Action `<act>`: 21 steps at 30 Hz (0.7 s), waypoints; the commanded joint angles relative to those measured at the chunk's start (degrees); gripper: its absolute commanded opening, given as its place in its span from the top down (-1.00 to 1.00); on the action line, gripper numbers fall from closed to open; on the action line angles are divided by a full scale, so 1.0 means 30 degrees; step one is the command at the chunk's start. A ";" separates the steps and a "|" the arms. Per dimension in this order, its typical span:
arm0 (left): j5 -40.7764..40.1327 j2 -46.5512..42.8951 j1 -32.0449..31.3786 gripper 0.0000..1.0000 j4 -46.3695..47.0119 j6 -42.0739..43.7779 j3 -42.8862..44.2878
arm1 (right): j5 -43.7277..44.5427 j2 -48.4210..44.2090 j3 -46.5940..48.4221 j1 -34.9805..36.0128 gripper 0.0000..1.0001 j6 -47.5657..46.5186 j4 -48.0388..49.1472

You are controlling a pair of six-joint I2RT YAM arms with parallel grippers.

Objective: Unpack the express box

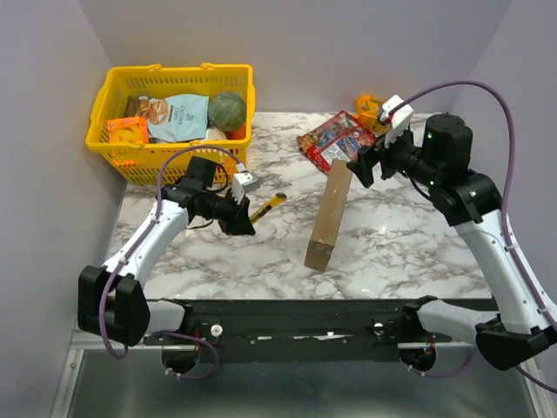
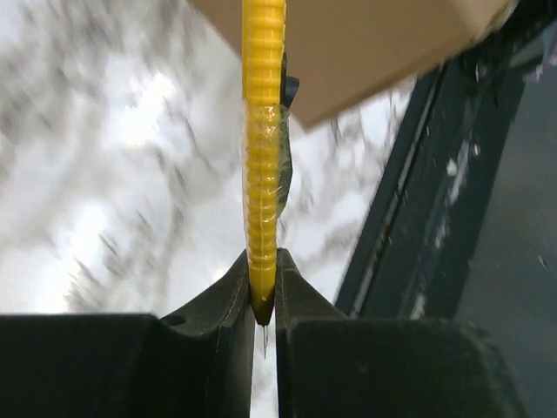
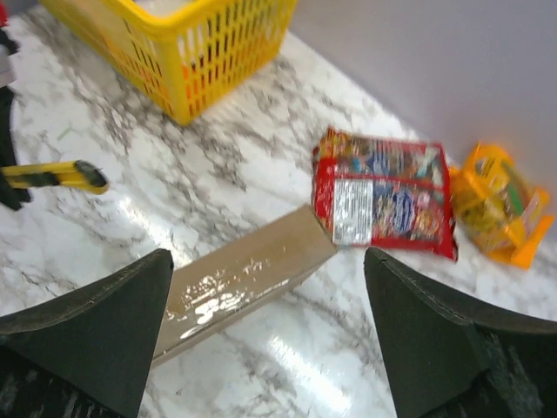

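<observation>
The express box (image 1: 329, 216) is a plain brown cardboard mailer standing on its long edge in the middle of the marble table. It looks closed. It also shows in the right wrist view (image 3: 248, 274) and at the top of the left wrist view (image 2: 365, 43). My left gripper (image 1: 244, 220) is shut on a yellow utility knife (image 1: 270, 205), held left of the box and pointing toward it. In the left wrist view the knife (image 2: 263, 148) sits clamped in my left gripper (image 2: 263, 266). My right gripper (image 1: 359, 170) is open and empty above the box's far end, and its own view shows it (image 3: 268, 257) wide open.
A yellow plastic basket (image 1: 113, 139) with snack bags and a green ball stands at the back left. A red snack packet (image 1: 335, 139) and an orange packet (image 1: 372, 111) lie behind the box. The small white and grey object (image 1: 244, 181) near the basket is the camera mount on my left gripper.
</observation>
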 commanded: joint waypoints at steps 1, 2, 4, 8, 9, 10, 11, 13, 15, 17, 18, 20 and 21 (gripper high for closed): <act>-0.2652 0.0791 0.0937 1.00 -0.5272 0.2608 -0.0990 | 0.2737 0.0089 -0.1543 -0.0233 -0.94 0.1811 0.0423; -0.2742 0.1083 0.1405 1.00 -0.5305 0.1999 -0.0873 | 0.2948 0.0088 -0.1778 -0.0320 -0.94 0.2395 0.0597; -0.3064 0.1552 0.1964 1.00 -0.5392 0.1294 -0.0785 | 0.2950 -0.0057 -0.2739 -0.0380 -0.93 0.2751 0.0832; -0.5228 0.4180 0.1908 1.00 -0.6763 0.1427 0.0761 | 0.2599 -0.1111 -0.4883 -0.0496 -0.92 0.3396 0.2618; -0.6480 0.4859 0.1791 0.98 -0.8017 0.1900 0.1030 | 0.2482 -0.1229 -0.4972 -0.0526 -0.92 0.3426 0.2592; -0.6957 0.5475 0.1732 0.94 -0.8581 0.2456 0.1293 | 0.2307 -0.1375 -0.5031 -0.0526 -0.92 0.3426 0.2533; -0.7368 0.6467 0.1790 0.90 -0.8876 0.3274 0.1412 | 0.2305 -0.1608 -0.5206 -0.0526 -0.92 0.3078 0.2388; -0.8657 0.7089 0.1790 0.86 -0.8968 0.3836 0.1268 | 0.2712 -0.1844 -0.5383 -0.0555 -0.92 0.2783 0.2328; -0.9332 0.7764 0.1819 0.81 -0.8414 0.4102 0.1062 | 0.3123 -0.2050 -0.5471 -0.0614 -0.92 0.2577 0.2094; -0.9744 0.8464 0.1848 0.61 -0.8294 0.4074 0.1207 | 0.3535 -0.2225 -0.5617 -0.0818 -0.92 0.2402 0.1831; -0.9803 0.8672 0.1849 0.54 -0.8206 0.3870 0.1295 | 0.3507 -0.2400 -0.5908 -0.0906 -0.91 0.2343 0.1743; -1.0446 0.9052 0.1849 0.28 -0.8089 0.3518 0.1587 | 0.3010 -0.2606 -0.6202 -0.1315 -0.89 0.2371 0.1538; -1.0506 0.9055 0.1878 0.19 -0.8233 0.3545 0.1705 | 0.2921 -0.2694 -0.6465 -0.1404 -0.90 0.2459 0.1450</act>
